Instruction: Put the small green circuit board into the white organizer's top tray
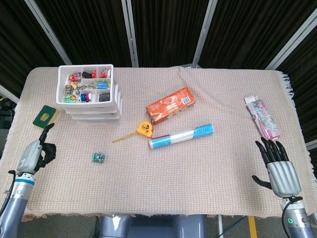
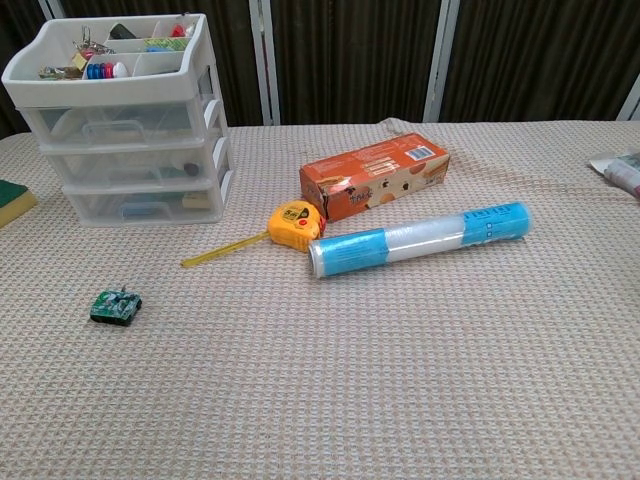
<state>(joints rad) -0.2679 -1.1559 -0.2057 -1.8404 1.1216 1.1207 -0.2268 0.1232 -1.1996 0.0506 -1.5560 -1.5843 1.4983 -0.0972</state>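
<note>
Curling in with one finger pointing up, the left hand (image 1: pixel 35 153) holds nothing and sits near the left table edge, well left of the board (image 1: pixel 98 157), while the right hand (image 1: pixel 279 168) hovers open with fingers apart at the near right corner, out of play. The board lies alone on the cloth, in front of the organizer (image 1: pixel 90 94). Being so small and flat, it could slip from a loose pinch or skid on the weave, and the top tray (image 2: pixel 105 62) is already crowded, so it might catch on the rim.
</note>
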